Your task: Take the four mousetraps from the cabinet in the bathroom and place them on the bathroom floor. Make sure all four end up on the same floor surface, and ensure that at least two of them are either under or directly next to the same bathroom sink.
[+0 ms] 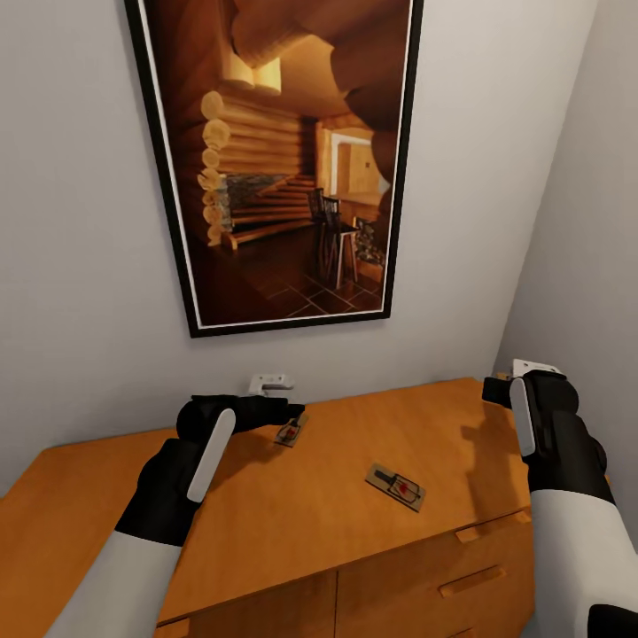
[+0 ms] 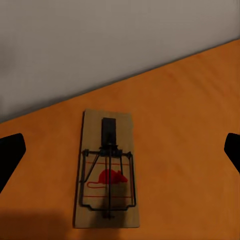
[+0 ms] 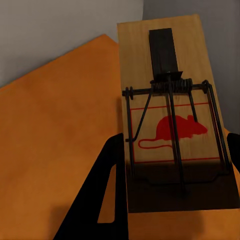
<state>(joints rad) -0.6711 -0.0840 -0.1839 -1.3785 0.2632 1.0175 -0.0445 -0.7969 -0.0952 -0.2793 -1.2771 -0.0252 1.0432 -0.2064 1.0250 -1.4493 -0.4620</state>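
From my head camera, the left gripper (image 1: 282, 416) covers part of a mousetrap (image 1: 288, 433) on the cabinet (image 1: 266, 523), whose drawers run off frame. My left wrist feed crops both fingertips (image 2: 10, 155). The right gripper's (image 3: 172, 200) fingers are half-hidden behind the held trap (image 3: 172, 110).

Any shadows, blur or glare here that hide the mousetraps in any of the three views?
Head view: sharp, no glare; soft arm shadows on the orange-brown wooden cabinet top. Left wrist view: slightly soft, a thin dark shadow streak crosses the flat tan mousetrap with the red mouse print. Right wrist view: the near end of the tan mousetrap held in the right tool is darkened by shadow, its print still readable.
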